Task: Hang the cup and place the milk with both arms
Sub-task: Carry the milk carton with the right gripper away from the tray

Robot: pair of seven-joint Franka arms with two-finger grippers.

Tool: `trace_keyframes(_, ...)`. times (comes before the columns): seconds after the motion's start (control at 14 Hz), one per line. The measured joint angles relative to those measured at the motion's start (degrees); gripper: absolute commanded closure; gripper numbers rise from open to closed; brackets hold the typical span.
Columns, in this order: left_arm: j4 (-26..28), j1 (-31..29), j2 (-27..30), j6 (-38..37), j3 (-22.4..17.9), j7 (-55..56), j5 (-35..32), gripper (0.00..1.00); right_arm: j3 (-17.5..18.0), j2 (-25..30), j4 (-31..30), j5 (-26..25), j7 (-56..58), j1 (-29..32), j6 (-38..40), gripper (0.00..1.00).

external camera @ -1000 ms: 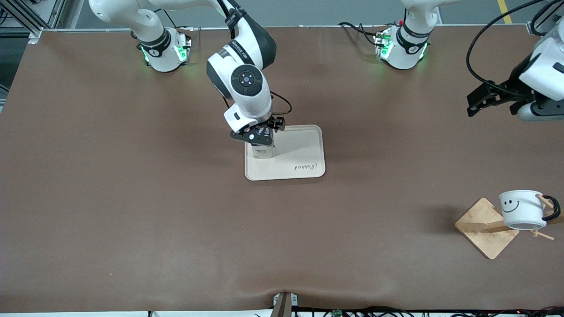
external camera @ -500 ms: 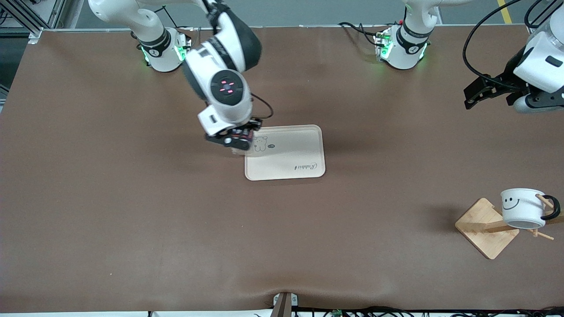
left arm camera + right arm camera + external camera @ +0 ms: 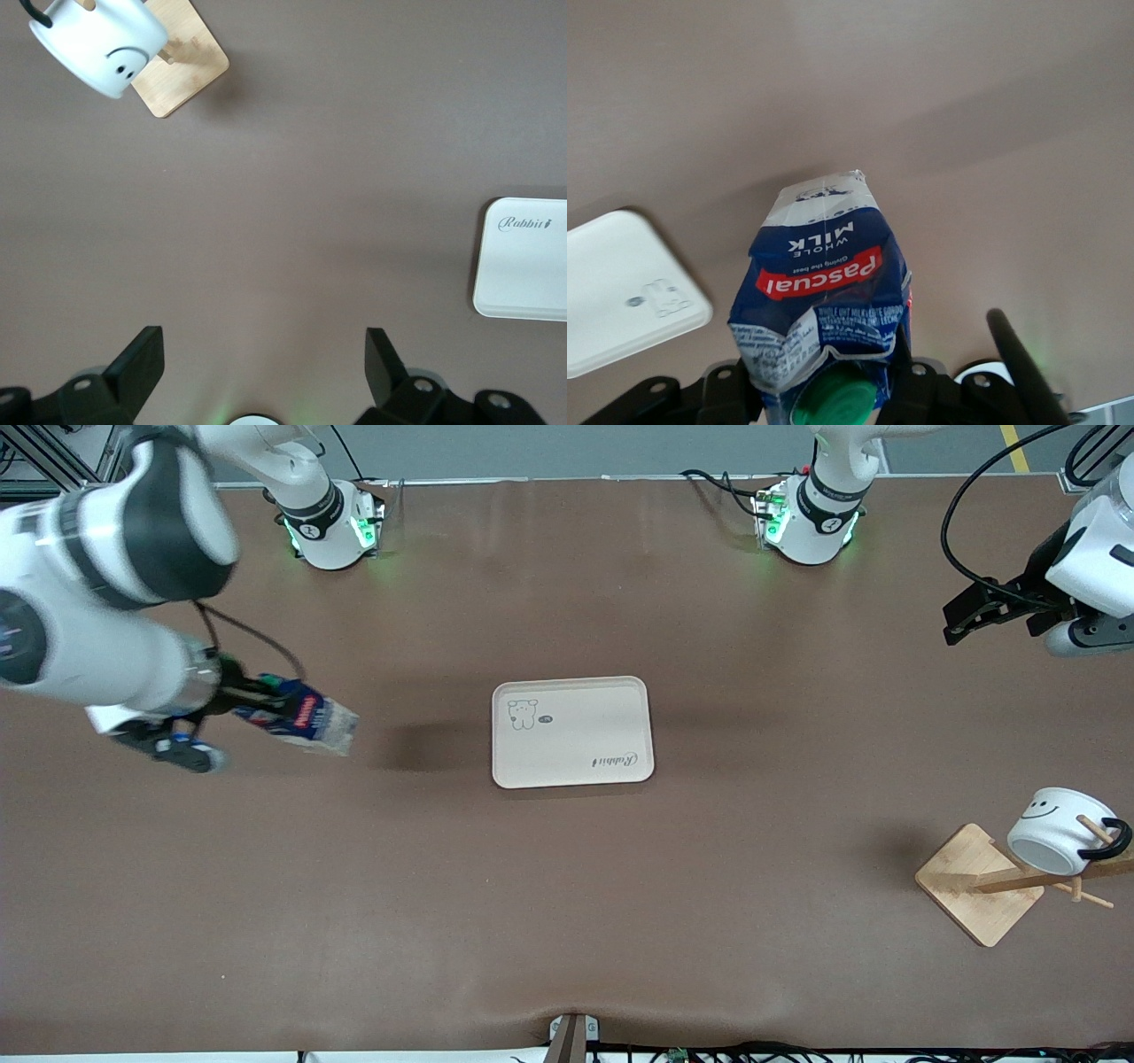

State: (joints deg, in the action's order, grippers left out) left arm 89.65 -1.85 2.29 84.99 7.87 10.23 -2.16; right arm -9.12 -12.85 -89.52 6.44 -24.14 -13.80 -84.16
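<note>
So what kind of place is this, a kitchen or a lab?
Most likely a robotics lab test bench, not a kitchen: two Franka arms bolted to a brown-covered table, cables along its edge, and only staged props: a milk carton, a tray and a mug on a wooden rack.

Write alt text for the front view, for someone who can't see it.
The right arm's tool holds a milk carton roughly upright in the air over the brown table, toward the right arm's end, away from the cream tray at the table's middle. A white smiley cup hangs on a wooden rack, and the left arm's tool waits open above that end.
</note>
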Motion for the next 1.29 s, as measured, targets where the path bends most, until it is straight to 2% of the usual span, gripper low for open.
trace_keyframes(0.29,0.36,-2.65,0.0,0.07,-0.1,-3.6,0.0,0.0,-0.02,-0.17,-7.16,-5.61,7.93,7.17,-1.63,1.0)
trace_keyframes(0.5,0.42,-2.82,0.0,0.13,-0.08,-3.74,0.02,0.0,0.01,1.11,-13.95,-7.45,11.57,8.76,-9.51,1.0)
trace_keyframes(0.64,0.41,-2.78,0.0,0.13,-0.06,-3.74,0.02,0.0,0.02,3.56,-20.62,-8.03,12.53,9.1,-16.42,1.0)
trace_keyframes(0.79,0.42,-2.74,0.0,0.13,-0.01,-3.92,0.02,0.0,0.03,5.76,-25.72,-8.35,12.61,9.18,-19.64,1.0)
trace_keyframes(1.07,0.41,-2.85,0.0,0.13,0.01,-6.4,0.23,0.0,0.09,7.42,-32.04,-8.69,16.48,11.84,-26.15,1.0)
trace_keyframes(1.14,0.4,-3.12,0.01,0.13,-0.02,-6.56,0.49,0.0,0.09,7.42,-33.49,-8.69,17.2,12.73,-27.58,0.96)
trace_keyframes(1.21,0.4,-3.47,0.01,0.13,-0.04,-6.74,0.78,0.0,0.09,7.47,-34.61,-8.69,17.7,13.31,-28.28,0.65)
trace_keyframes(1.29,0.4,-3.73,0.01,0.13,-0.05,-6.84,0.94,0.0,0.11,7.92,-34.92,-8.69,17.9,13.45,-28.26,0.23)
